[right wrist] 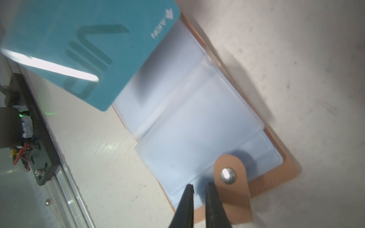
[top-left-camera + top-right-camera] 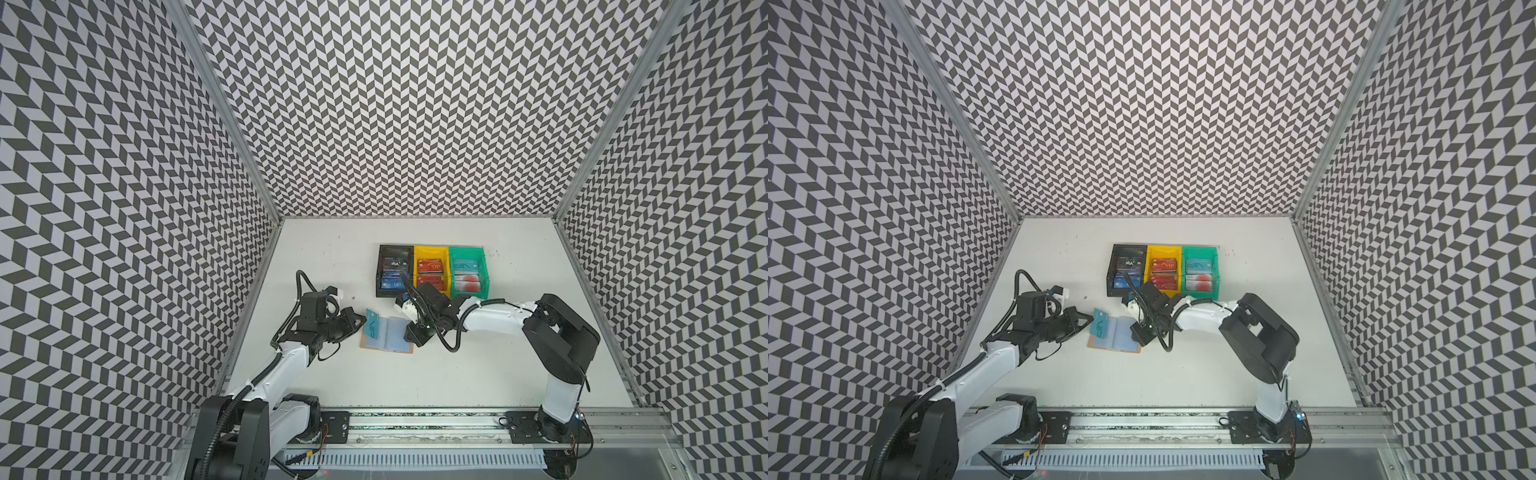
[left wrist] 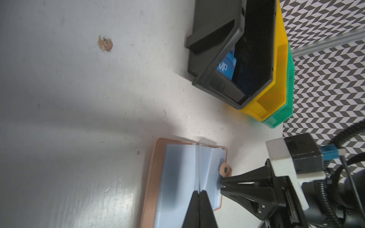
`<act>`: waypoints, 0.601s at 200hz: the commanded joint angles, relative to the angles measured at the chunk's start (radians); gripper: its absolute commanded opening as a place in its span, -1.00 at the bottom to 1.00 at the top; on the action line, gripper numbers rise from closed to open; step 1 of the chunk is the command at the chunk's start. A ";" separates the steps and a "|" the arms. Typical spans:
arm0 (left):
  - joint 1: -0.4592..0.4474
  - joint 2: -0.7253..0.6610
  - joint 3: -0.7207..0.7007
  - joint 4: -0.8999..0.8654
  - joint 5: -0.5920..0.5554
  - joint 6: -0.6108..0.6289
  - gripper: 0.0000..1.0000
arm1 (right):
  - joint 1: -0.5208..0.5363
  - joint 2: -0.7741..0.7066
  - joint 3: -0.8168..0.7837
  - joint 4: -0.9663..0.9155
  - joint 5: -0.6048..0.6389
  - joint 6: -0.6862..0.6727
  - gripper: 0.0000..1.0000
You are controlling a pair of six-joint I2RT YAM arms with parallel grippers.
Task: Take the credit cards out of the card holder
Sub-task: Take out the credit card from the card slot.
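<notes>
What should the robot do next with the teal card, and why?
Probably the left gripper should carry the teal card toward the green bin. It is shut on the card, which looks free of the holder, and another teal card lies in that bin.

Tan card holder (image 2: 392, 336) lies open (teal card (image 2: 372, 328) out)

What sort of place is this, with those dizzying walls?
Likely a robot lab test booth: black-and-white chevron-patterned walls enclose a white tabletop, and two white-and-black robot arms are bolted to a grey metal rail.
</notes>
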 commanded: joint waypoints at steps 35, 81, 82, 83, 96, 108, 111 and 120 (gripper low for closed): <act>0.003 -0.031 0.016 0.272 0.303 -0.122 -1.00 | -0.194 -0.169 0.082 -0.152 -0.236 -0.026 -0.47; -0.018 0.037 -0.025 0.633 0.432 -0.304 -1.00 | -0.290 -0.225 0.058 -0.077 -0.508 0.011 -0.34; -0.019 0.039 -0.027 0.636 0.433 -0.307 -1.00 | -0.291 -0.224 0.057 -0.072 -0.514 0.013 -0.34; -0.020 0.041 -0.028 0.641 0.434 -0.311 -1.00 | -0.291 -0.224 0.055 -0.070 -0.518 0.016 -0.34; -0.035 0.060 -0.037 0.718 0.432 -0.340 -1.00 | -0.290 -0.229 0.035 -0.023 -0.572 0.046 -0.31; -0.042 0.077 -0.042 0.753 0.431 -0.347 -1.00 | -0.291 -0.232 0.020 0.007 -0.591 0.068 -0.29; -0.044 0.081 -0.044 0.765 0.432 -0.351 -1.00 | -0.291 -0.233 0.017 0.011 -0.593 0.071 -0.29; -0.047 0.094 -0.054 0.800 0.429 -0.364 -1.00 | -0.291 -0.234 0.008 0.022 -0.603 0.072 -0.28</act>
